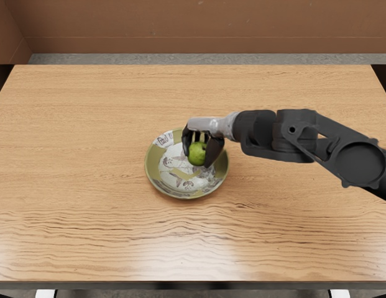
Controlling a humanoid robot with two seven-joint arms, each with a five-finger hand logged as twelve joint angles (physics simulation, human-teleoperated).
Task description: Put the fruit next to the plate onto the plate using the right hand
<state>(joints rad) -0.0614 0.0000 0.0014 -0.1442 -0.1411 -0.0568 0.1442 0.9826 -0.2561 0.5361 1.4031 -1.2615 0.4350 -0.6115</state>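
Head view: nearly there, no release yet.
Clutching the small round green fruit [197, 154] in the dark right hand [201, 146], over the patterned olive-rimmed round plate [154, 177]; can't tell if touching it. Left to do: let go, back off.

The right arm [304, 139] is reaching in from the right edge across the wooden bench [87, 124]. Its hand [202, 141] is hanging over the far side of the patterned plate [154, 177], dark fingers [212, 151] curling down around a green fruit [197, 154]. Whether the fruit is touching the plate is not showing.
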